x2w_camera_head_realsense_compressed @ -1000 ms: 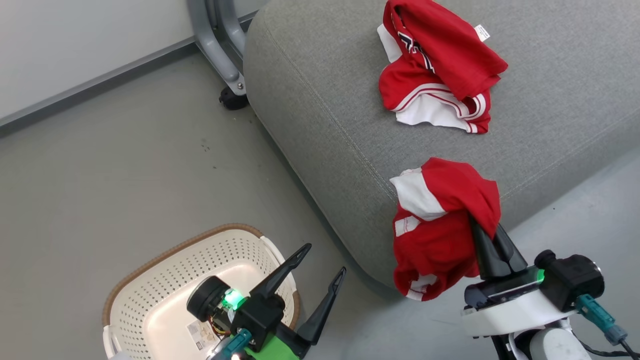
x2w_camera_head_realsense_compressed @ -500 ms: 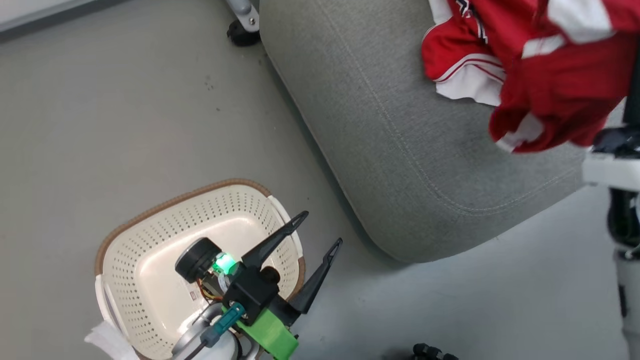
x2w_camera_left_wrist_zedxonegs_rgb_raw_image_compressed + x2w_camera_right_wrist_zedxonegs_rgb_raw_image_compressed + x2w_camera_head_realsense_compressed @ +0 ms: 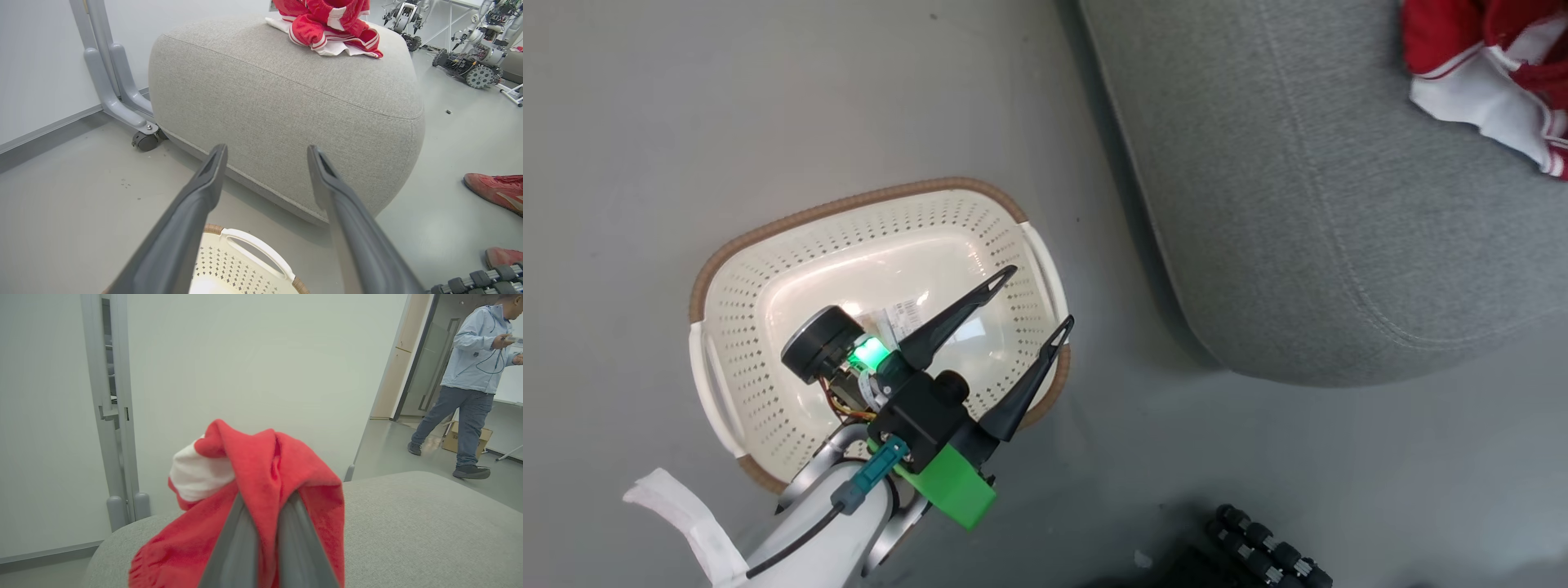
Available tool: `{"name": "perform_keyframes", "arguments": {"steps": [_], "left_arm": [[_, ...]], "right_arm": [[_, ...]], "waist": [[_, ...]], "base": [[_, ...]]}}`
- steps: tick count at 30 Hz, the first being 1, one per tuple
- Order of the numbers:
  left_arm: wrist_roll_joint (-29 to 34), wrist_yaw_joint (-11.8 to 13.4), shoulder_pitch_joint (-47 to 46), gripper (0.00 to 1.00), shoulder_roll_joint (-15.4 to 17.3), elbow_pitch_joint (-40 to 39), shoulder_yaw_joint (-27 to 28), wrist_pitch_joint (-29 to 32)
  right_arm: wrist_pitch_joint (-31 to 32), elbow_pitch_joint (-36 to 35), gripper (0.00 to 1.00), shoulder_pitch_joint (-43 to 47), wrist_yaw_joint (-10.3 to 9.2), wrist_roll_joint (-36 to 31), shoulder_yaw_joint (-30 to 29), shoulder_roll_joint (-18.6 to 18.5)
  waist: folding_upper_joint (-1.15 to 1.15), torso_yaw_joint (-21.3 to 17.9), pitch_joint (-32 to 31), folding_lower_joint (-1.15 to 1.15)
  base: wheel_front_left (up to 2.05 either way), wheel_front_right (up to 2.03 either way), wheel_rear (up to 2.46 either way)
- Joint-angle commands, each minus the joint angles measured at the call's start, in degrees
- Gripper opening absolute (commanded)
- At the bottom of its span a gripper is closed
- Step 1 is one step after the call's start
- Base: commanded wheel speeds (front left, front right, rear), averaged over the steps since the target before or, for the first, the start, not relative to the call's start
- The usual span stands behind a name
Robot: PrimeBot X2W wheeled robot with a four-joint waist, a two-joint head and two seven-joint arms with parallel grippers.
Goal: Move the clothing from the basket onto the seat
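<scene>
Right now the right end effector [image 3: 266,514] is clenched on a red garment [image 3: 261,457]. The cloth is bunched over its fingertips and the rest hangs below them. Pinching one fold like that leaves the piece dangling free, which I take to be the reason it travels without snagging. The seat [image 3: 408,522] spreads beneath and ahead of this end effector, so the garment looks placed for dropping onto the cushion. A person [image 3: 470,375] stands well beyond it, by a doorway.

The left end effector [image 3: 1041,296] is released, its fingers spread wide with nothing between them. It hangs directly above the basket [image 3: 768,245], whose bottom below it is bare apart from a paper label [image 3: 903,314]. With nothing left to lift, it seems simply parked there. Ahead of its fingers rises the seat's side, and the other garment [image 3: 327,24] lies on top at the far end, already delivered.

A second ago the held garment hung low against the seat's front edge. Half a second ago it was up over the cushion, close to the other garment. The head camera has swung since then, so the basket now sits mid-picture, though the basket itself has not moved. The left end effector keeps its open pose over the basket.
</scene>
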Motion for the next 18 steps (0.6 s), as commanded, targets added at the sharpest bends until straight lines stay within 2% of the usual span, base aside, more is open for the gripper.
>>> {"name": "perform_keyframes", "arguments": {"steps": [1,6,9,10,11,12,13,14,18], "left_arm": [[-0.04,0.14,-1.24,1.00,-0.14,0.00,0.30,-0.30],[-0.22,0.15,-1.85,1.00,-0.93,0.71,0.04,-0.52],[-0.41,0.15,-2.13,1.00,-1.99,1.07,-0.21,-0.48],[-0.48,0.13,-2.25,1.00,-2.35,1.20,-0.30,-0.49],[-0.54,0.11,-2.29,1.00,-2.63,1.26,-0.35,-0.51],[-0.53,0.09,-2.28,1.00,-2.86,1.34,-0.42,-0.49],[-0.48,0.08,-2.28,1.00,-3.14,1.41,-0.46,-0.47],[-0.47,0.06,-2.19,1.00,-3.55,1.43,-0.51,-0.48],[-0.54,-0.01,-1.09,1.00,-4.34,1.77,-0.33,-0.49]], "right_arm": [[-0.11,3.03,0.00,-1.91,-0.02,-0.78,-0.44,-0.05],[-0.13,13.48,0.00,-6.78,-0.02,-2.58,-0.36,-0.85],[-0.15,16.21,0.00,-8.15,-0.02,-3.73,-1.08,-1.43],[-0.15,16.70,0.05,-8.19,-0.02,-4.13,-1.41,-1.30],[-0.16,16.94,0.24,-8.07,-0.02,-4.41,-1.67,-1.22],[-0.16,17.14,0.47,-7.86,-0.02,-4.73,-2.29,-1.13],[-0.16,17.23,0.77,-7.50,-0.02,-5.02,-2.97,-1.16],[-0.15,17.02,1.00,-7.03,-0.02,-5.59,-4.17,-1.22],[-0.16,14.90,1.00,-3.80,-0.02,-8.40,-7.76,0.41]], "waist": [[0.00,5.98,5.53,-0.02],[0.00,8.24,5.99,-0.02],[0.00,9.40,5.73,-0.02],[0.00,9.74,5.60,-0.02],[0.00,10.03,5.42,-0.02],[0.00,10.28,5.18,-0.02],[0.00,10.52,4.89,-0.02],[0.00,10.78,4.53,-0.02],[0.00,11.33,2.24,-0.02]], "base": [[0.00,0.00,0.00],[0.00,0.00,0.00],[0.00,0.00,0.00],[0.00,0.00,0.00],[0.00,0.00,0.00],[0.00,0.00,0.00],[0.00,0.00,0.00],[0.00,0.00,0.00],[0.00,0.00,0.00]]}}
